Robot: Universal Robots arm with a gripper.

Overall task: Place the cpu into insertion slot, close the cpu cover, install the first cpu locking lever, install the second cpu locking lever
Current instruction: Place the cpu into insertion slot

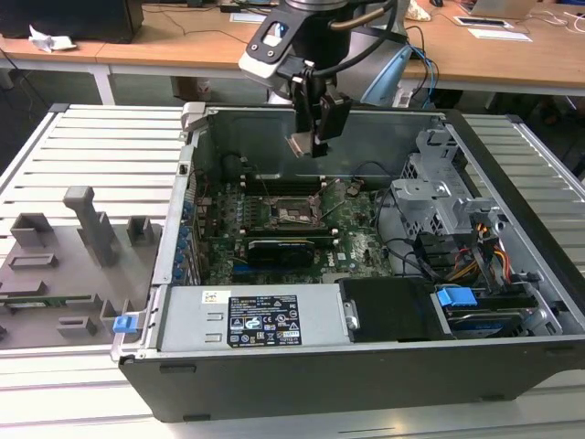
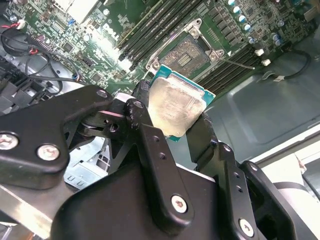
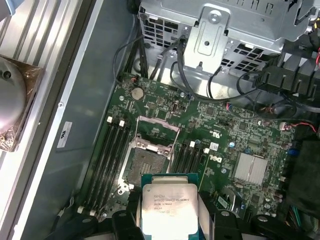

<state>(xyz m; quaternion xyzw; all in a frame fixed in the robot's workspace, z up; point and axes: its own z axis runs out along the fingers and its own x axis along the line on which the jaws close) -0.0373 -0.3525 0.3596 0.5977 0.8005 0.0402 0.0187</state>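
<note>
An open computer case (image 1: 183, 384) lies on its side on a slatted table (image 1: 101, 146), seen from above in the exterior view. The arm's gripper (image 1: 307, 139) hangs over the middle of the case, above the green motherboard (image 1: 361, 242), and it is well clear of the board. Its jaws pinch the cpu (image 1: 301, 144) by two opposite edges. In the second wrist view the two black fingers (image 2: 150, 140) press on either side of the cpu (image 2: 175, 102), a pale silver square on a teal base, tilted toward the camera. The insertion slot (image 2: 192, 52) sits open on the board beyond it, with rows of dark memory slots (image 2: 150, 27) alongside. In the first wrist view the cpu (image 3: 167, 207) is in the air just short of the insertion slot (image 3: 145, 160), not touching it. The cpu cover (image 3: 159, 126), a thin metal frame with a square window, is swung back at the slot's far edge. In the exterior view, a grey power supply (image 1: 256, 320) fills the near side of the case, and a metal drive cage (image 1: 439, 192) stands toward the exterior view's right.
</note>
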